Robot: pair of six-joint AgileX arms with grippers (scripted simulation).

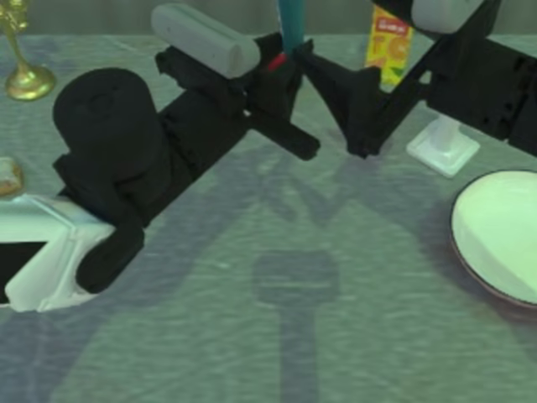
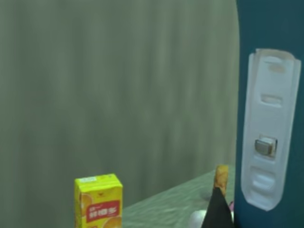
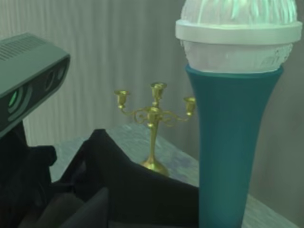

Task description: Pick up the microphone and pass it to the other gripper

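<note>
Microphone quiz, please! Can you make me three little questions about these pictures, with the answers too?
1. True or false: the left gripper and the right gripper are both close beside the microphone, which stands upright with its white head on top.
2. What is the gold thing at the far left of the table? A: a candle holder with three arms. B: a bell. C: a spoon.
3. Fill in: in the top view, the white plate lies at the table's ____ side.

Key: 1 true; 2 A; 3 right.
</note>
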